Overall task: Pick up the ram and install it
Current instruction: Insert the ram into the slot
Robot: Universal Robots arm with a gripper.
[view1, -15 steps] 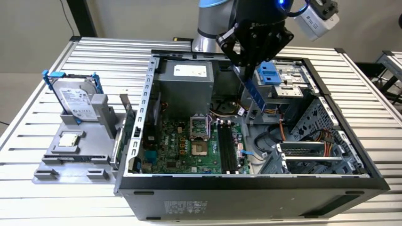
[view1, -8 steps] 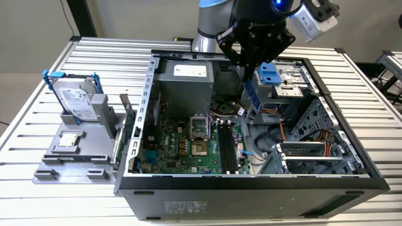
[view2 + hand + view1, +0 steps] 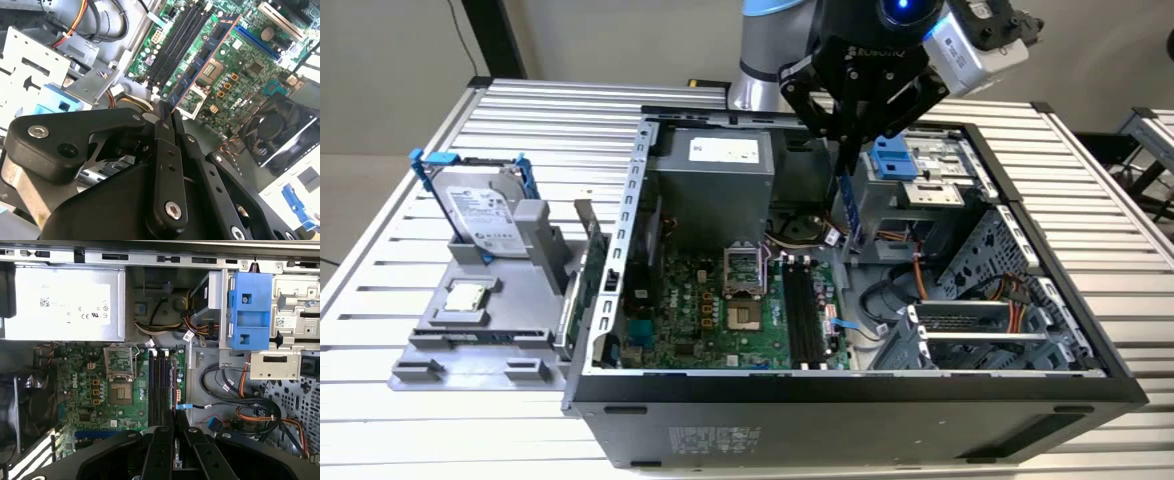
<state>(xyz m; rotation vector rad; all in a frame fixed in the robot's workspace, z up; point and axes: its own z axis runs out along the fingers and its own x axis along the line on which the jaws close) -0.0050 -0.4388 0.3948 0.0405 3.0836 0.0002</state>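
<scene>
My gripper point(image 3: 849, 150) hangs over the open computer case point(image 3: 854, 385) and is shut on the ram point(image 3: 846, 205). The ram is a thin bluish board that hangs on edge, long side down, above the motherboard point(image 3: 707, 320). The second wrist view looks along the ram point(image 3: 202, 60), with its dark chips and copper edge, as it sticks out from the black fingers point(image 3: 164, 120) toward the black memory slots point(image 3: 177, 40). From the first wrist view the stick is edge-on between the fingers point(image 3: 162, 440), lined up near the slots point(image 3: 160, 390). The slots point(image 3: 803, 312) lie below the stick, apart from it.
A silver hard drive in a blue bracket point(image 3: 480, 210) and a small square processor chip point(image 3: 464, 297) sit on a grey stand at the exterior view's left. Inside the case are the power supply point(image 3: 60, 305), a blue drive caddy point(image 3: 250, 315), loose cables point(image 3: 240, 400), a fan point(image 3: 25, 405) and the processor socket point(image 3: 120, 390).
</scene>
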